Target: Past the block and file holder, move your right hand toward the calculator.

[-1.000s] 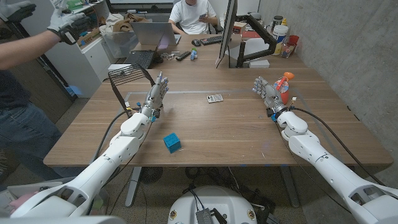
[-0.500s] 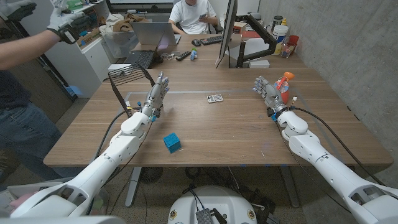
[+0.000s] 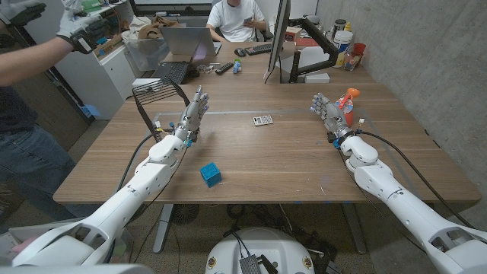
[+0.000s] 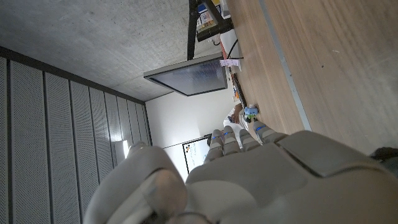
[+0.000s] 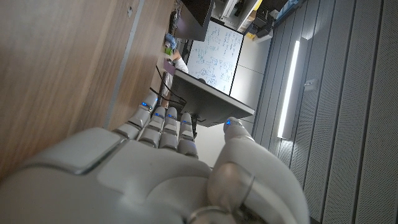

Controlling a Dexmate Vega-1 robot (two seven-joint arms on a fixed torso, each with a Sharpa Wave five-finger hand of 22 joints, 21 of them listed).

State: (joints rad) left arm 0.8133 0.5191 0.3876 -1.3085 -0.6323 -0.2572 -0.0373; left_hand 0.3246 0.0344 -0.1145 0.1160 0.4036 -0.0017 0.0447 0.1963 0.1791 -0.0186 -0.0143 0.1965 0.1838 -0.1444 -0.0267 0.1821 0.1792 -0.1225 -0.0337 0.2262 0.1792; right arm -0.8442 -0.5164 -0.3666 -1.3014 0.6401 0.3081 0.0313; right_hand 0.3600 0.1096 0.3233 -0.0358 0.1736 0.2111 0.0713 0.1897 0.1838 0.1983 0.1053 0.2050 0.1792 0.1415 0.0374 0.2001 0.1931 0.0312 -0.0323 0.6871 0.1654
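Observation:
The small grey calculator (image 3: 263, 120) lies on the wooden table (image 3: 289, 164) past its middle. A blue block (image 3: 211, 175) sits nearer the front, left of centre. The black wire file holder (image 3: 158, 99) stands at the table's left side. My right hand (image 3: 329, 113) is raised at the right, well to the right of the calculator, fingers apart and holding nothing; its palm shows in the right wrist view (image 5: 155, 168). My left hand (image 3: 191, 116) stands beside the file holder, fingers extended and empty, with its palm in the left wrist view (image 4: 249, 174).
An orange-and-blue spray bottle (image 3: 348, 105) stands just behind my right hand. A monitor (image 3: 280, 38), laptop (image 3: 187, 39), keyboard and clutter line the far edge. One person sits behind the table (image 3: 236, 17); another person's gloved arm (image 3: 46, 46) reaches in at the left.
My left hand has shifted slightly away from the file holder. My right hand has barely moved.

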